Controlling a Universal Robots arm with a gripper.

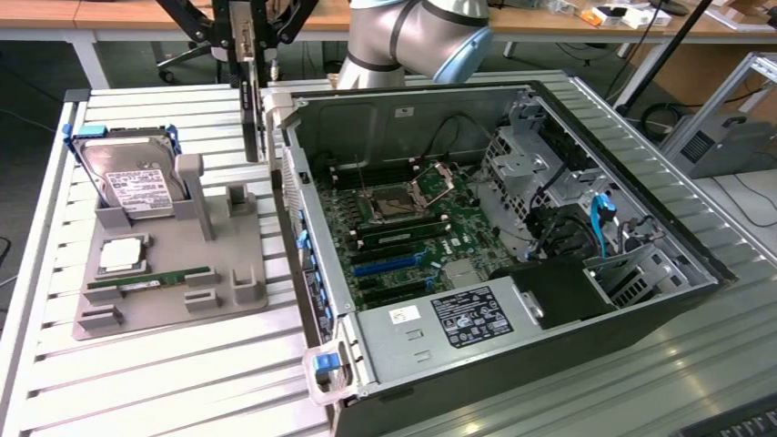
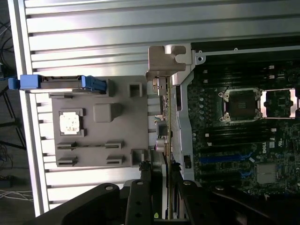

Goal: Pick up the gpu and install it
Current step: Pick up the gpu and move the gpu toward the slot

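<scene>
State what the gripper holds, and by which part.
The gpu, pinched at its upper edge between the fingers of the gripper, hanging upright.

Bright, even indoor light with soft, short shadows. Beside the computer case, the pale slatted table glares almost white. Inside the case, the motherboard sits in dimmer, flatter shade. In the wrist view, the slats next to the case are washed out, the metal bracket of the gpu gleams, and the gripper is a near-black silhouette.
</scene>
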